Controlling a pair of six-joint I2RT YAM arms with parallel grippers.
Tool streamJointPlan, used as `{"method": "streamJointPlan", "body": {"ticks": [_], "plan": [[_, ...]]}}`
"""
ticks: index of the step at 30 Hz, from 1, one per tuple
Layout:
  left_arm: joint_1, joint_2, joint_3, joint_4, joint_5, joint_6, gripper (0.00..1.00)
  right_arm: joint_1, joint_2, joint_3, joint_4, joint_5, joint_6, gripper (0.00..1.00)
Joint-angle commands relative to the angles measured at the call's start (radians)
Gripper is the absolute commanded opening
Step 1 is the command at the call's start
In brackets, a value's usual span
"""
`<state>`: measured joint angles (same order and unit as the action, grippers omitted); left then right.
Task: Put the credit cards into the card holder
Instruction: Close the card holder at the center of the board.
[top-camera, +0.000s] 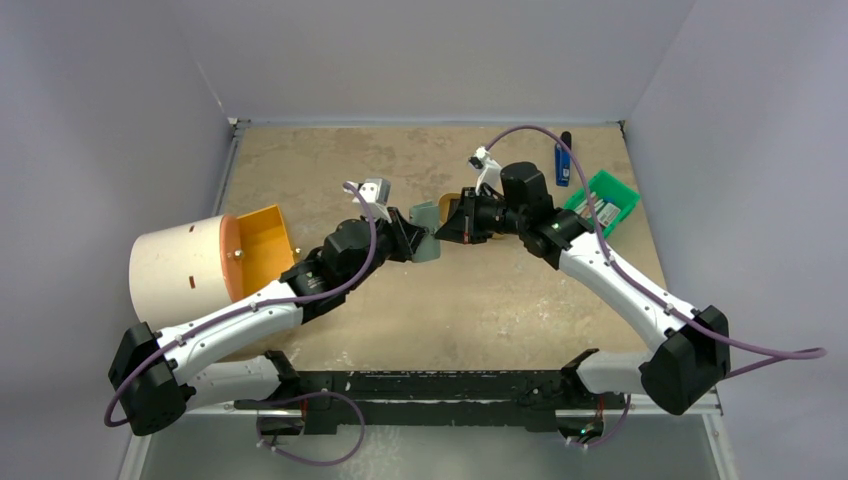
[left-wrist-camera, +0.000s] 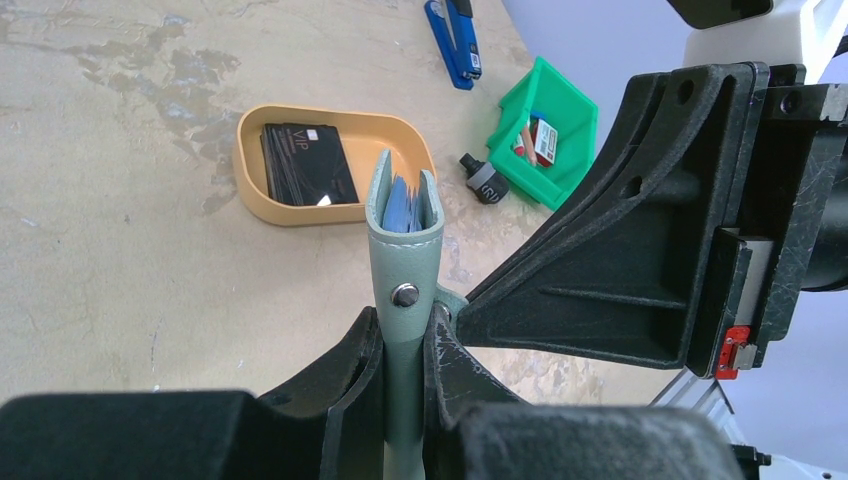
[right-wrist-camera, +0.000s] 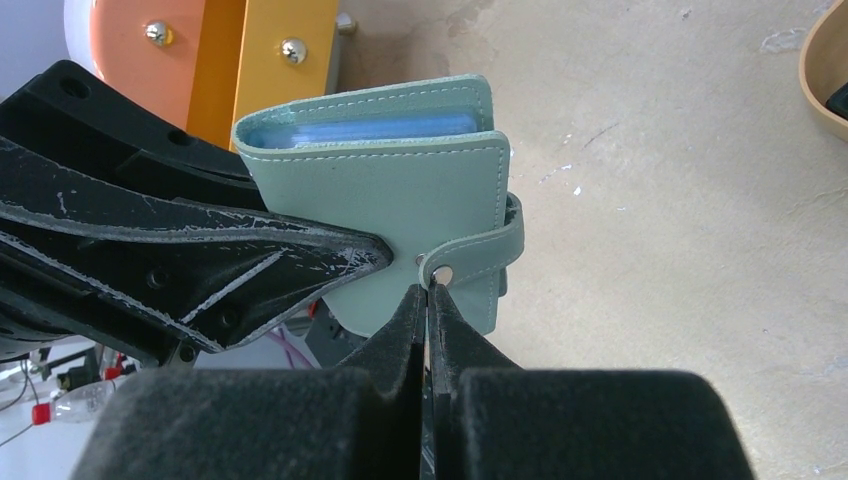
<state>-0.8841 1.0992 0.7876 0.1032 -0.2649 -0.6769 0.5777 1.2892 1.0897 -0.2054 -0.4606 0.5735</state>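
The table (top-camera: 430, 300) carries a white drum (top-camera: 180, 270) with an orange chute at the far left. The tray (left-wrist-camera: 260, 205), green bin (left-wrist-camera: 560, 120) and blue tool (left-wrist-camera: 455, 40) sit toward the right.

Above its middle the left arm (top-camera: 250, 310) and right arm (top-camera: 620, 280) meet nose to nose. The holder (top-camera: 425, 232) hangs in the air between them, clear of the table.

The left jaws are clamped on the holder's lower part, one on each flat face. Its long axis runs across them and its mouth is at one side end. The right jaws are fully closed. Their tips touch the holder just under the tab (right-wrist-camera: 480, 258), which wraps round the edge facing the right arm. Whether they pinch the tab's rim cannot be told.

So the tab lies straight ahead of the right jaws, and the right arm is also the nearer one to the tray. Any work on the tab, or any fetching of a card, probably falls to it while the left arm only steadies.

The left wrist view alone shows black cards (left-wrist-camera: 305, 165) stacked in the tray, so the job looks unfinished. It also shows the holder edge-on, with blue plastic sleeves standing in the mouth.

The right wrist view alone shows the broad face, the tab's path round the edge and its snap (right-wrist-camera: 445, 272). The top view shows neither the tab nor the cards.
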Motion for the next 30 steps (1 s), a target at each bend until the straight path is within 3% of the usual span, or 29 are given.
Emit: {"method": "streamJointPlan", "body": {"ticks": [1, 22, 30], "plan": [[-0.005, -0.005, 0.051, 0.064, 0.022, 0.002, 0.0, 0.008, 0.002, 0.018, 0.022, -0.015, -0.019, 0.0], [-0.014, -0.005, 0.06, 0.066, 0.035, 0.001, 0.0, 0.026, 0.024, 0.03, 0.016, -0.009, -0.022, 0.0], [-0.016, 0.0, 0.061, 0.098, 0.125, -0.003, 0.0, 0.028, 0.04, 0.036, 0.021, -0.003, -0.021, 0.0]]}}
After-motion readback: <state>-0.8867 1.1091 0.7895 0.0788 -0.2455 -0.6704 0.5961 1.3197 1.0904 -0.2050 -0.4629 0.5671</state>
